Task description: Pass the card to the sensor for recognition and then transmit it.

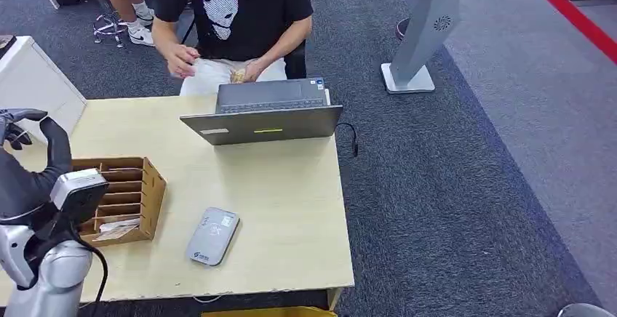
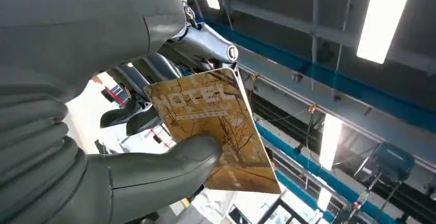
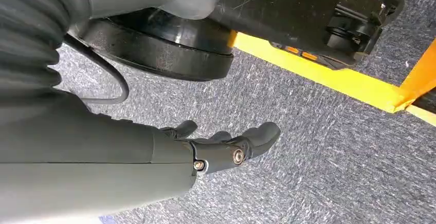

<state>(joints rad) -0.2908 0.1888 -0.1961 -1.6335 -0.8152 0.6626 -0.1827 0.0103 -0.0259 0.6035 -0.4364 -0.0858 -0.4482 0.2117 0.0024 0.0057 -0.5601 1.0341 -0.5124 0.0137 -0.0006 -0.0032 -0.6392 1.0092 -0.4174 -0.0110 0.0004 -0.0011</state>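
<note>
while my left hand (image 2: 154,147) pinches the card (image 2: 216,126) between thumb and dark fingers, raised at the table's (image 1: 291,208) left edge, the sensor (image 1: 212,236) lies flat on the table ahead and to my right, right of the wooden rack (image 1: 134,197). the card's long axis runs out past my thumb. my left hand is nearer; my right hand (image 3: 226,147) hangs over carpet, fingers loosely apart, holding nothing. 1 card held, 1 sensor, 1 rack, 1 laptop (image 1: 265,113).

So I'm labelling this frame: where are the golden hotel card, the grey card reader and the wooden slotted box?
Golden hotel card (image 2: 216,126): left wrist view, its printed face.
Grey card reader (image 1: 212,235): head view, its top.
Wooden slotted box (image 1: 153,193): head view, its right wall.
</note>
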